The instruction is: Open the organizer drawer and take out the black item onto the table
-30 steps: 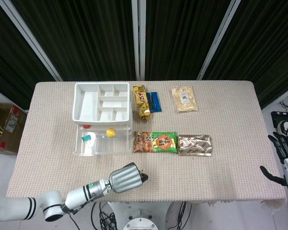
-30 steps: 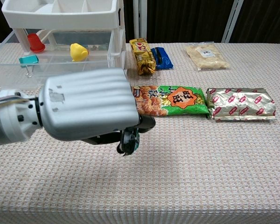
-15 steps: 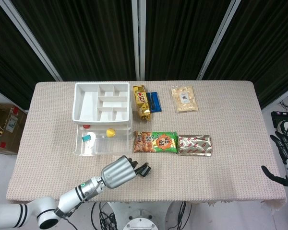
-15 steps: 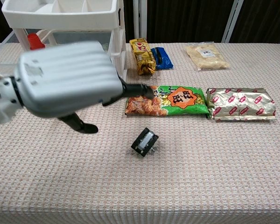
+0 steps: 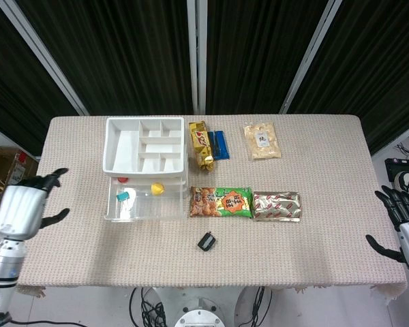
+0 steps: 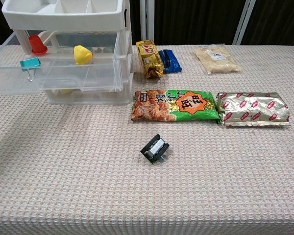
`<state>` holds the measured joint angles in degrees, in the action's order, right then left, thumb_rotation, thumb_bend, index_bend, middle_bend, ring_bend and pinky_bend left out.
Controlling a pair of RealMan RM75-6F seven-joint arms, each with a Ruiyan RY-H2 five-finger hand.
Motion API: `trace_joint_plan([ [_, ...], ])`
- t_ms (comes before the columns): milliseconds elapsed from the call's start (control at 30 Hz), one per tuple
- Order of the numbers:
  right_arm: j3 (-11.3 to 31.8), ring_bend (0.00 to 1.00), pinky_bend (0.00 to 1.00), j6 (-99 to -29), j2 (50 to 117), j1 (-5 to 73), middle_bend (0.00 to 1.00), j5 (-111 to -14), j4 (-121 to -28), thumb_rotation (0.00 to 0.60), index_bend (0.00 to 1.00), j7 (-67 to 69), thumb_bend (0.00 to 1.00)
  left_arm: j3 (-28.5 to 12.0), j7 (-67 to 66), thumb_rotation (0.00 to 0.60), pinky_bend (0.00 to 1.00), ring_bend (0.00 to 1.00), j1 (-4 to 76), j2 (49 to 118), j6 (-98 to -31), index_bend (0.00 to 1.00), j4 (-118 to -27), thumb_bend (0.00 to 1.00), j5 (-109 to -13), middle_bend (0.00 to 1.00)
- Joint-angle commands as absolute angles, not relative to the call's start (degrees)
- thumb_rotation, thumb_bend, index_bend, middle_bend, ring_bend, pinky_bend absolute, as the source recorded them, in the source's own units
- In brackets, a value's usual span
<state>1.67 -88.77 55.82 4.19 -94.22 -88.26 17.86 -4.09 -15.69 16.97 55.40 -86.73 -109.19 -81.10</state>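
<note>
The white organizer (image 5: 144, 144) (image 6: 63, 14) stands at the table's back left, its clear drawer (image 5: 140, 201) (image 6: 54, 71) pulled out toward me. The small black item (image 5: 206, 241) (image 6: 155, 148) lies loose on the cloth in front of the snack bags, touched by nothing. My left hand (image 5: 24, 208) hangs beyond the table's left edge, fingers spread, holding nothing. At the far right edge my right hand (image 5: 403, 228) is off the table, fingers apart and empty. Neither hand shows in the chest view.
In the drawer lie a red piece (image 6: 36, 43), a yellow piece (image 6: 82, 54) and a teal clip (image 6: 29, 63). Snack bags sit mid-table: an orange-green one (image 5: 220, 202), a silver one (image 5: 277, 206). Behind are a gold packet (image 5: 201, 144), a blue one (image 5: 220, 144) and a pale pouch (image 5: 262, 141).
My left hand let go of the black item, which now lies on the cloth, and drew back far to the left, off the table. The right hand barely moved.
</note>
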Motion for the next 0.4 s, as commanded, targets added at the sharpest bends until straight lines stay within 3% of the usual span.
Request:
trace_joint_plan([
  [33,1.45,0.0,0.0,-87.9,56.15,4.94,0.0,-94.86,-87.87,0.6,0.0,18.2,0.17,-1.06,-9.31,0.6,0.28,0.28,9.5,53.92,-87.75,0.23,-103.47,0.04,-74.52,0.29],
  [233,1.15,0.0,0.0,-87.11,57.36,5.65,0.0,-95.31,-87.93,0.6,0.0,18.3,0.17,2.28,-7.8,0.6,0.26,0.27,3.1,60.42,-94.29,0.22,-98.68,0.04,-79.35,0.28],
  [400,0.87,0.0,0.0,-86.21,57.93,5.95,0.0,-95.04,-88.78,0.6,0.0,16.74,0.17,2.81,-9.73,0.6,0.26,0.27,0.38,64.26,-98.66,0.22,-95.86,0.03,-83.38,0.28],
])
